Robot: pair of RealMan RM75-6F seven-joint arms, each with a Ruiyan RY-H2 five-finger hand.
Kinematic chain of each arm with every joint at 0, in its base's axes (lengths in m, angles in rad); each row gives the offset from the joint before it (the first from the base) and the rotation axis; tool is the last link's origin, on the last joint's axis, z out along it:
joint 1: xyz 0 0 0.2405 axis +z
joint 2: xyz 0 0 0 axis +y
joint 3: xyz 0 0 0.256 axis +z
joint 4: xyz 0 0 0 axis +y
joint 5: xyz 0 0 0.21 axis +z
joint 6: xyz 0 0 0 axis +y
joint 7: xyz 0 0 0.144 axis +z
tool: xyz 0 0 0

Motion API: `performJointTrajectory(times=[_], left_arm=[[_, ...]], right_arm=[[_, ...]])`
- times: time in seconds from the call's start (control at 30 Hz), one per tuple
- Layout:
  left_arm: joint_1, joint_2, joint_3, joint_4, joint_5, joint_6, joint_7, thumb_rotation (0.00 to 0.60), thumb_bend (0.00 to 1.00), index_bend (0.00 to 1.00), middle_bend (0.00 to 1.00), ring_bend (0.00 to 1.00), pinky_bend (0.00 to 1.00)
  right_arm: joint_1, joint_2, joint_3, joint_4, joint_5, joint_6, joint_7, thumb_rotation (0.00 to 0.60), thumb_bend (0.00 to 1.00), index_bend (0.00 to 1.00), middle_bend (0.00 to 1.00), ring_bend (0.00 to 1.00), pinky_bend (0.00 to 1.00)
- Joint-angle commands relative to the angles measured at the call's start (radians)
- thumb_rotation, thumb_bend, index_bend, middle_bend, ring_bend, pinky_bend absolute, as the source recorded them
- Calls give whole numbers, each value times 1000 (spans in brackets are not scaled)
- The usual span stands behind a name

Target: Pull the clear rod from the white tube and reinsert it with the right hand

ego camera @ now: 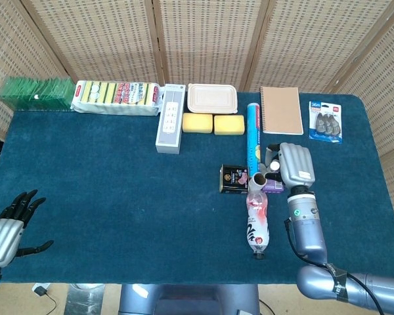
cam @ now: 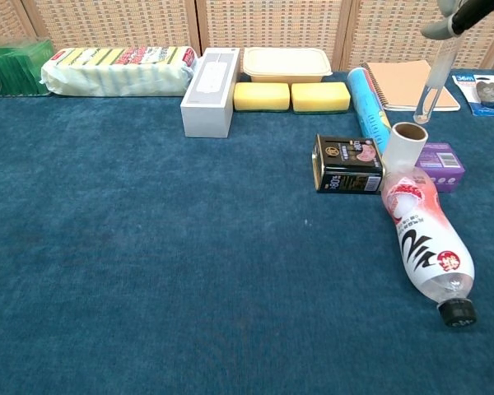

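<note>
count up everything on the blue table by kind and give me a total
Sponges: 2
Sponge packs: 2
Boxes: 4
Tubes: 2
Bottle: 1
Notebook: 1
Correction tape pack: 1
Clear rod, held above by the right hand: 1
Total: 14

We see a matt, napped blue cloth (cam: 148,263) over the table, a transparent glassy rod (cam: 432,82), a matt white cardboard-like tube (cam: 405,146), a glossy clear plastic bottle (cam: 424,239), a shiny black tin (cam: 348,164), porous yellow sponges (cam: 292,96) and woven cane screens (ego camera: 210,39).
</note>
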Motion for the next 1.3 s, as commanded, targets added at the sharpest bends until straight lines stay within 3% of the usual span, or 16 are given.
performJointTrajectory(times=[0.03, 0.67, 1.3], left_arm=[[1, 0, 1, 0, 1, 1, -1, 447, 112, 107, 49, 24, 225], [8, 6, 7, 4, 20, 20, -18, 446, 111, 106, 49, 24, 225], [6, 5, 4, 2, 14, 15, -14, 446, 112, 107, 49, 24, 225]], right_arm=[[-2, 0, -4, -6, -2, 3, 0, 600, 430, 799, 1000, 1000, 1000], [-13, -11, -25, -31, -15, 23, -3, 600, 430, 798, 1000, 1000, 1000], [-1, -45, -26, 10, 6, 5, 0, 600, 430, 798, 1000, 1000, 1000]])
